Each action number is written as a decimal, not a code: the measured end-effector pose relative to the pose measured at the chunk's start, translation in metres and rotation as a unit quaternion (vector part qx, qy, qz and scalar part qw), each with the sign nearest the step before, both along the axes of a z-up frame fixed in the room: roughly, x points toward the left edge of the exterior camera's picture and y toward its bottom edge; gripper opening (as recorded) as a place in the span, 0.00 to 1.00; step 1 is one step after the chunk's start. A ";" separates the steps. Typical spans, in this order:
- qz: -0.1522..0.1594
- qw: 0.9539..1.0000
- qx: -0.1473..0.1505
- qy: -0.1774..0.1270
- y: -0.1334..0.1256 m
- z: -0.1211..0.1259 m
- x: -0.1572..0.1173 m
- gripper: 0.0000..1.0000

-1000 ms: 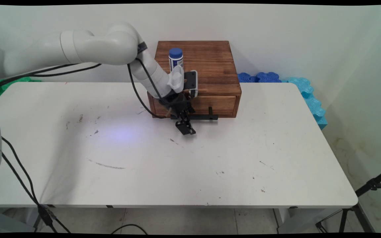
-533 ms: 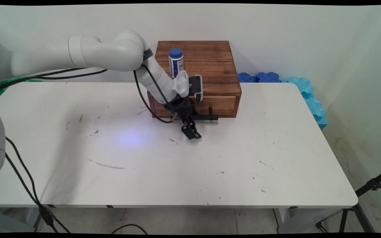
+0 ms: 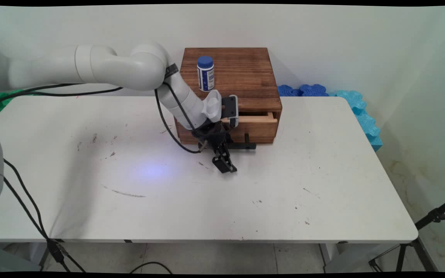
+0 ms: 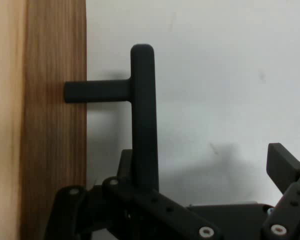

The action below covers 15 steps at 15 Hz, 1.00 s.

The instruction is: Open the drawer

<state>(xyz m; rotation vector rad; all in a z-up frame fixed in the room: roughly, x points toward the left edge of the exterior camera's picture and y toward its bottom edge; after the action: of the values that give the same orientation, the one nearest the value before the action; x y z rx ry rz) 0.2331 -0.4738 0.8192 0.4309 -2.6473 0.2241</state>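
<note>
Drawer (image 3: pixel 259 129) of the wooden box (image 3: pixel 242 77) stands a little way out: a pale strip of its inner wood shows above the drawer front. The box sits at the table's (image 3: pixel 284 193) far edge, mid-width, against the wall. The black T-bar handle (image 3: pixel 245 146) sticks out of the drawer front, low over the tabletop. Gripper (image 3: pixel 224 164) is right at the handle's left end, angled down towards the table. In the hand view the handle (image 4: pixel 143 115) runs down into the gripper (image 4: pixel 205 165) on its left-finger side. The other fingertip (image 4: pixel 285 167) is well apart from the bar, so the jaws are spread wide and not clamped on anything. Whether the left finger actually touches the bar: can't tell. A white bottle with a blue cap (image 3: pixel 205 73) stands upright on the box top, apart from the arm. Blue foam pieces (image 3: pixel 357 108) lie behind the table's far right corner.
</note>
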 end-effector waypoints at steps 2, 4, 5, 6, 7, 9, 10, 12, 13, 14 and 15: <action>-0.003 1.000 0.002 0.000 0.008 0.001 -0.001 1.00; -0.006 1.000 0.004 -0.001 0.019 0.001 -0.003 1.00; -0.007 1.000 0.005 -0.002 0.025 0.002 -0.004 1.00; -0.008 1.000 0.005 -0.003 0.030 0.001 -0.005 1.00; -0.009 1.000 0.006 -0.004 0.035 0.001 -0.006 1.00; -0.009 1.000 0.006 -0.006 0.046 0.000 -0.008 1.00; -0.009 1.000 0.006 -0.007 0.050 -0.001 -0.010 1.00; -0.008 1.000 0.004 -0.008 0.057 -0.002 -0.013 1.00; -0.007 1.000 0.004 -0.009 0.061 -0.002 -0.015 1.00; -0.006 1.000 0.003 -0.010 0.065 -0.003 -0.017 1.00; -0.005 1.000 0.002 -0.010 0.069 -0.003 -0.020 1.00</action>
<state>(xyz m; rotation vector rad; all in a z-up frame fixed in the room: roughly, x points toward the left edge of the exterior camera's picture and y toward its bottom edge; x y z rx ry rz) 0.2134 -0.4052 0.8159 0.4177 -2.6693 0.2220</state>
